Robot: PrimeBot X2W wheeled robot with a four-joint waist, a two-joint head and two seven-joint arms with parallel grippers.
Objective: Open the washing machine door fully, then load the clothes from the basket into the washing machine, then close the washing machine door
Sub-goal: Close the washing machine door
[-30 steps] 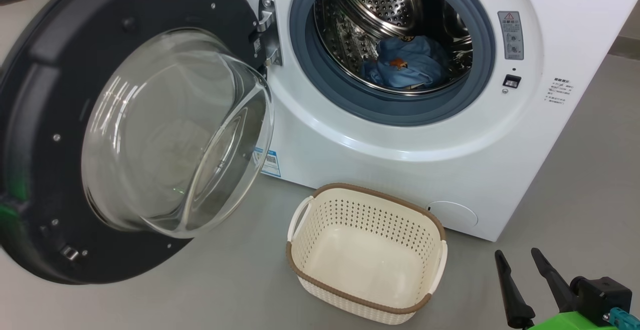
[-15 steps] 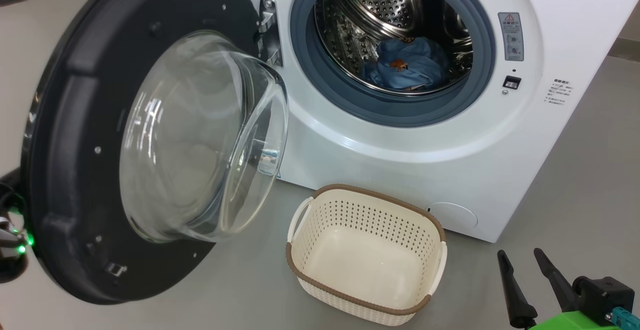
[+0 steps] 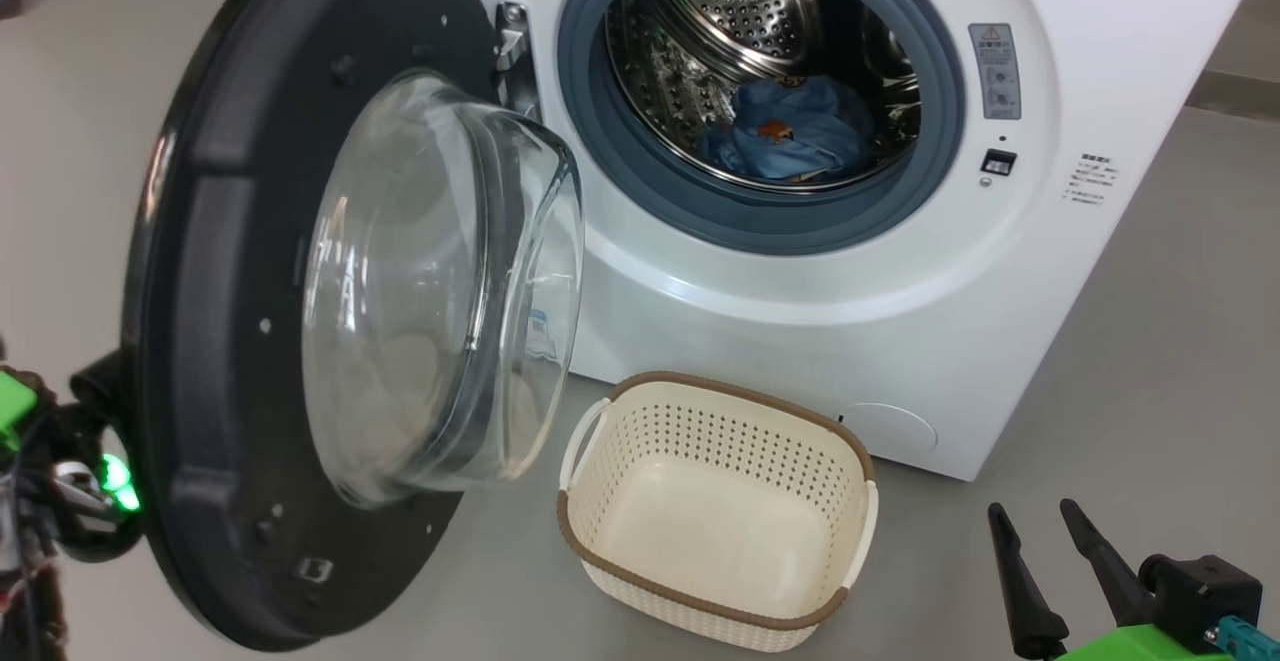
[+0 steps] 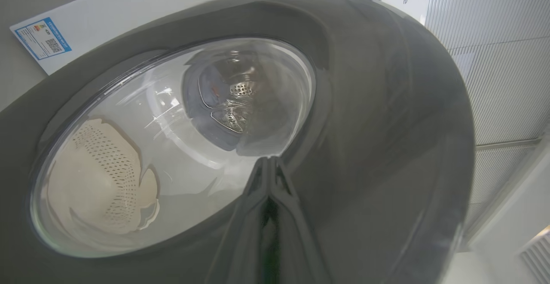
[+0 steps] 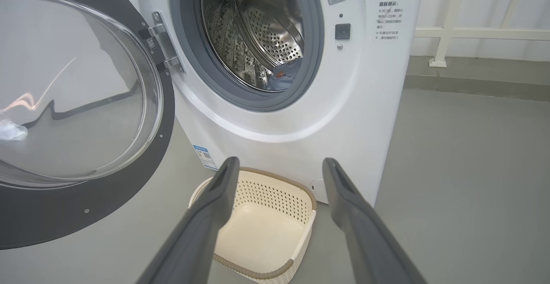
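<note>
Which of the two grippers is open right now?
The right gripper: its two fingers stand wide apart, with the empty basket seen between them. The left gripper has its fingers pressed together, tips at the outer face of the door.

clothes [image 3: 790, 136] inside washing machine [image 3: 800, 311], door [image 3: 230, 241] ajar

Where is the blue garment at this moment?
In the head view the clothes lie low inside the washing machine drum, upper middle of the picture, above the empty basket.
</note>
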